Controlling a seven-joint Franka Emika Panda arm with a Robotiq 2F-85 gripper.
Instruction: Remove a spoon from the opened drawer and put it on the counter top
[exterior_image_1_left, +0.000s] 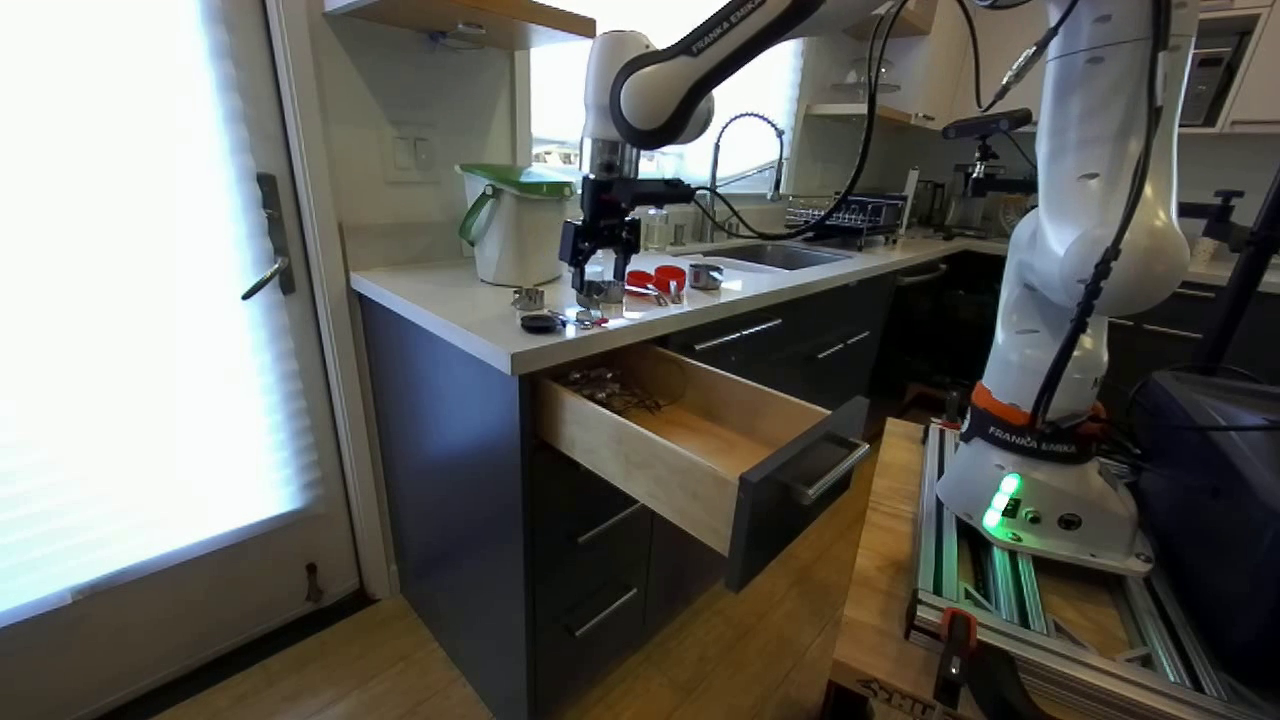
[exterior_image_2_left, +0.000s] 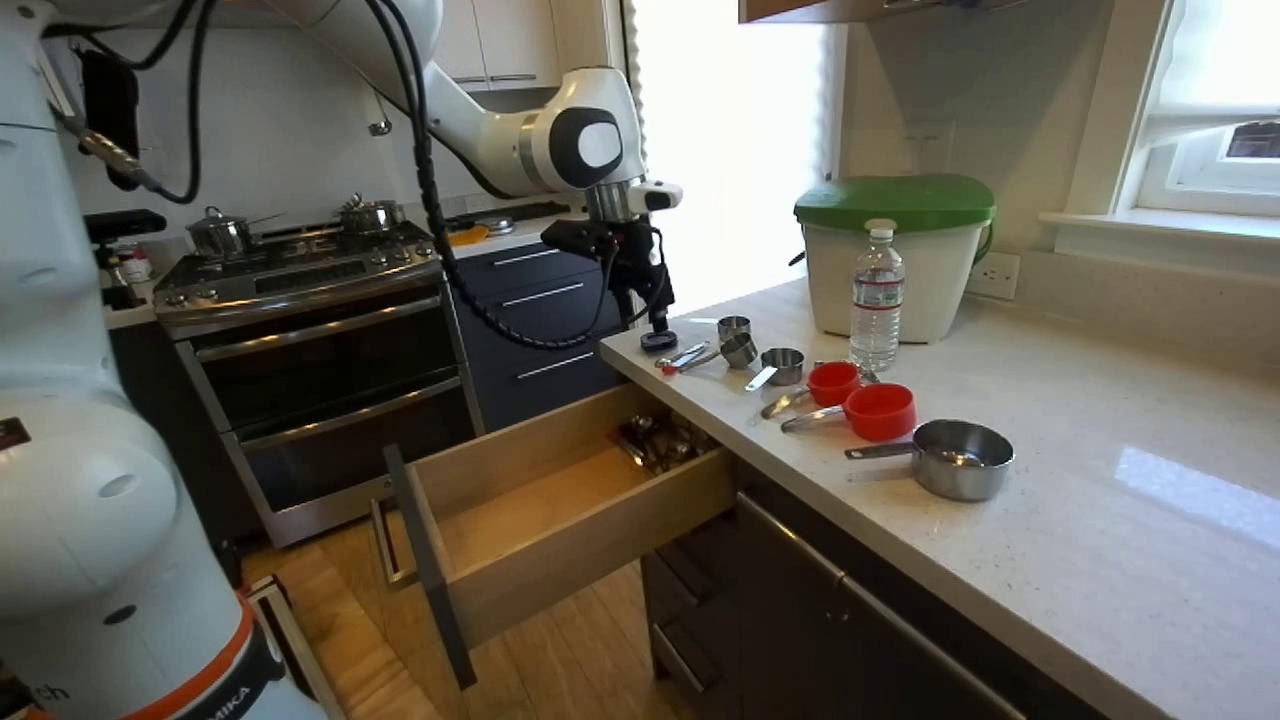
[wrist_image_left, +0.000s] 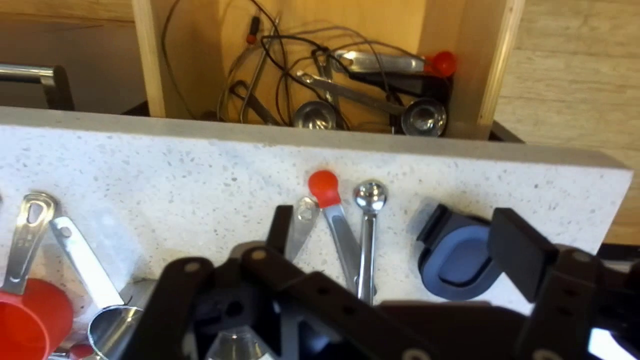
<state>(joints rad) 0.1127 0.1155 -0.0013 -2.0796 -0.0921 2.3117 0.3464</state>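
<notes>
Standing pulled out below the worktop (wrist_image_left: 190, 175): drawer (exterior_image_1_left: 640, 463), one; this precondition met.
Drawer, contents: round-bowled spoons (wrist_image_left: 424, 117), metal, at least two, lying among other utensils (wrist_image_left: 382, 62).
Worktop, near its edge: ball-ended spoon (wrist_image_left: 368, 245), metal, one, lying just beside a red-ended utensil (wrist_image_left: 341, 235); dark object (wrist_image_left: 457, 255), unidentified, to one side. Farther along: red cups (exterior_image_2_left: 880, 411), two.
Pincer (wrist_image_left: 398, 237): one, above the worktop, fingers spread wide, nothing seen gripped.
Progress, as judged: provenance of the ball-ended spoon cannot be told. If from the drawer, removal and laying down are both complete and only the pincer's retreat is left. If not, the whole transfer remains due, with candidates available in the drawer. Spread fingers over it lean slightly towards the former.
</notes>
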